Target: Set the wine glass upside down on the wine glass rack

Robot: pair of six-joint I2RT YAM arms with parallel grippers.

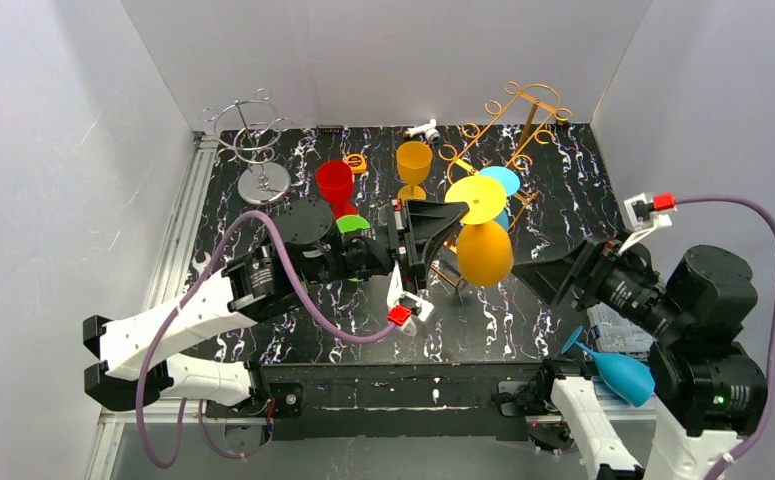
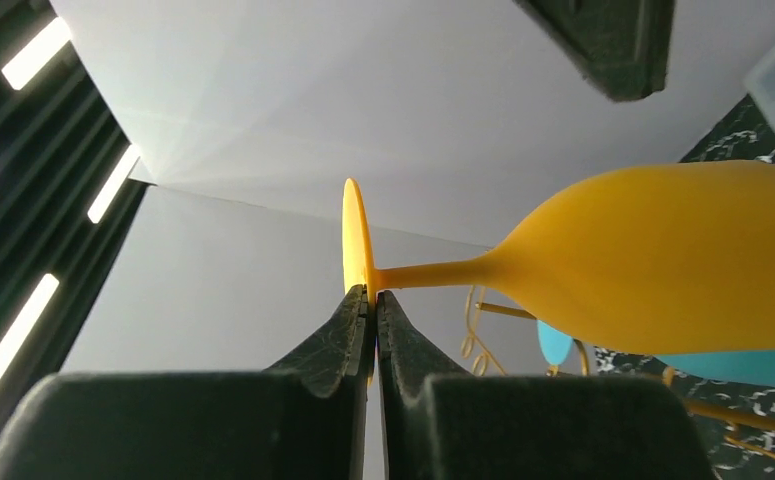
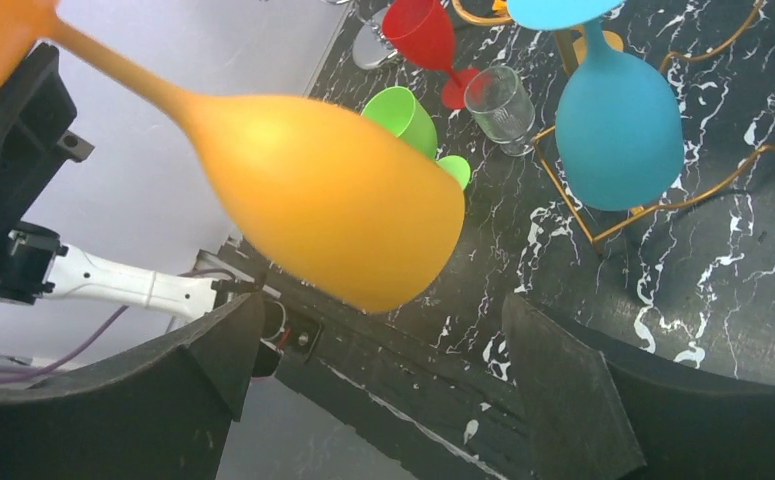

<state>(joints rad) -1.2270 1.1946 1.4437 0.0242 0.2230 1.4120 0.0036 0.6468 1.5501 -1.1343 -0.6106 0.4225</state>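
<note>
while i am inspecting the cell remotely, the left gripper (image 2: 373,297) is pinching the foot disc of the orange wine glass (image 2: 663,260) edge-on between its closed fingertips. the stem is running sideways from those tips, and the bowl is lying out to the right of the jaws in the left wrist view. the glass is hanging clear of the table (image 1: 523,330), gripped only at the rim of its foot.

the right gripper (image 3: 383,320) is standing wide open and gripping nothing. the orange bowl is sitting just ahead of the gap between its two fingers, mouth tilting toward them. i cannot tell whether either finger is touching it.

the gold wine glass rack (image 1: 529,125) is standing beyond the left gripper's tips, past the gripped glass. a blue glass (image 3: 618,125) is hanging upside down on that rack, ahead and to the right of the right gripper's fingers. a green cup (image 3: 403,115), a red cup (image 3: 423,35) and a clear glass (image 3: 500,105) are sitting further ahead of the right gripper, behind the orange bowl. a second blue glass (image 1: 618,370) is lying on its side behind the right gripper, close to that arm's base.
</note>
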